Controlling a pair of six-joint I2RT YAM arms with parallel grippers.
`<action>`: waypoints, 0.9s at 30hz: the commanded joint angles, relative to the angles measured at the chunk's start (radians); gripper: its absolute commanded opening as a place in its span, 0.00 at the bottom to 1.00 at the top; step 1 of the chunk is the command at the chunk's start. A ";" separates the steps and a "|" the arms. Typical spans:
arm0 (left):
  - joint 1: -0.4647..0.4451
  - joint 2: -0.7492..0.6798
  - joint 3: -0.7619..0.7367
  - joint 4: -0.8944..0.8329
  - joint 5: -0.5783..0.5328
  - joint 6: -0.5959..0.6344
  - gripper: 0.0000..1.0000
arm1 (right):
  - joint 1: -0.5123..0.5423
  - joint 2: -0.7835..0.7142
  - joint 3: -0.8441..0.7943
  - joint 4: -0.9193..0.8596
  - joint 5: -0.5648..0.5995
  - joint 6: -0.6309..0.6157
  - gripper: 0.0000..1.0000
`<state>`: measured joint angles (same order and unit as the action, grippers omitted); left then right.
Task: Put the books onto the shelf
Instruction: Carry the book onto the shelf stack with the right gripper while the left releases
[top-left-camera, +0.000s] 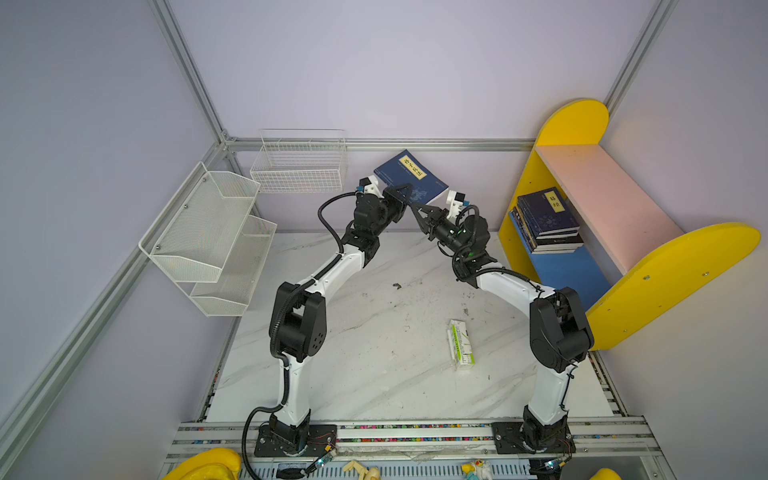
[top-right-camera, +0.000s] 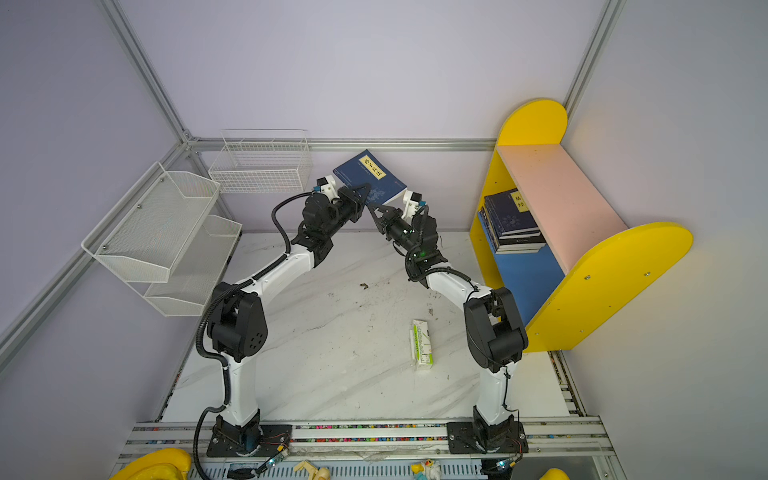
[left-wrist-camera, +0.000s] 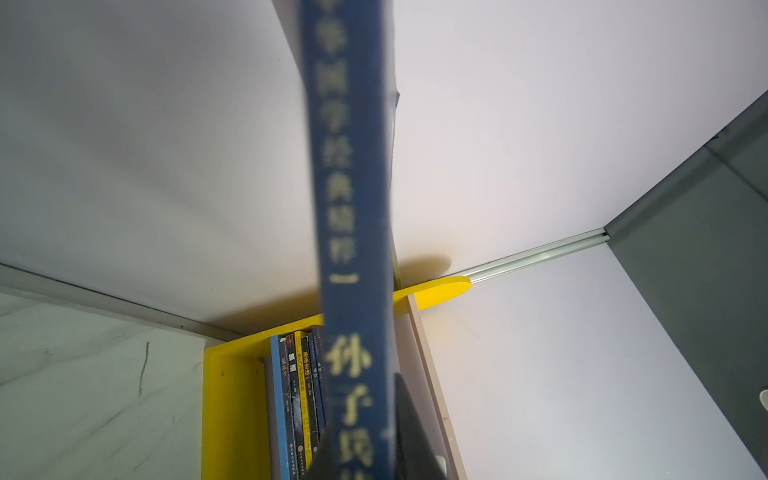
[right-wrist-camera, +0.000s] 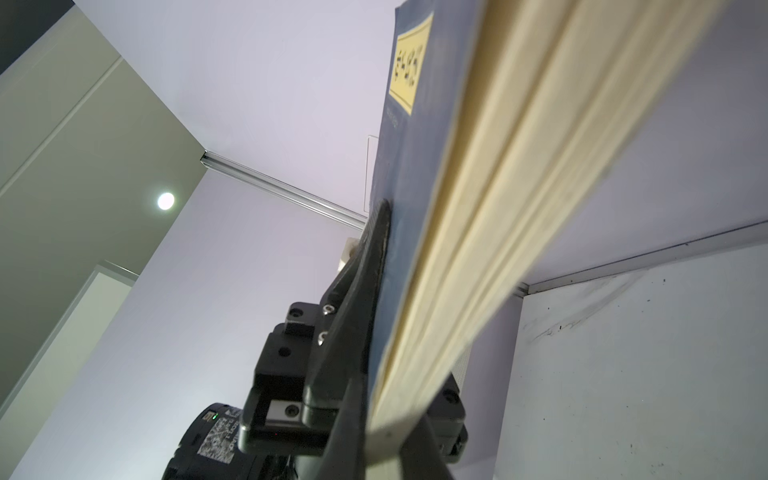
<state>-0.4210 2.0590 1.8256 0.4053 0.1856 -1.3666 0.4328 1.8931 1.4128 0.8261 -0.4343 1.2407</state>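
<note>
My left gripper (top-left-camera: 400, 194) has the navy book (top-left-camera: 409, 172) between its jaws, one finger (right-wrist-camera: 374, 249) flat on the cover. I cannot tell whether it is clamping. The book hangs in the air at the far middle. My right gripper (top-left-camera: 417, 210) is closed on its near edge. I'd free the left fully, then carry the book right to the shelf (top-left-camera: 577, 120) and set it by the stack (top-left-camera: 546, 220).

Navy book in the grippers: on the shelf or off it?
Off: left gripper and right gripper hold the navy book in midair, apart from the shelf.
</note>
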 joint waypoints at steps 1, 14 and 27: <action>0.010 -0.095 -0.057 0.065 -0.002 0.048 0.33 | -0.072 -0.089 -0.066 0.015 0.037 -0.017 0.01; 0.090 -0.362 -0.416 -0.115 -0.035 0.230 0.71 | -0.436 -0.451 -0.301 -0.333 -0.133 -0.233 0.01; 0.091 -0.382 -0.462 -0.112 -0.067 0.225 0.71 | -0.639 -0.458 -0.345 -0.342 -0.139 -0.234 0.01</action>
<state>-0.3283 1.6875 1.3907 0.2707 0.1291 -1.1736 -0.1795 1.4349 1.0622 0.4313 -0.5770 1.0229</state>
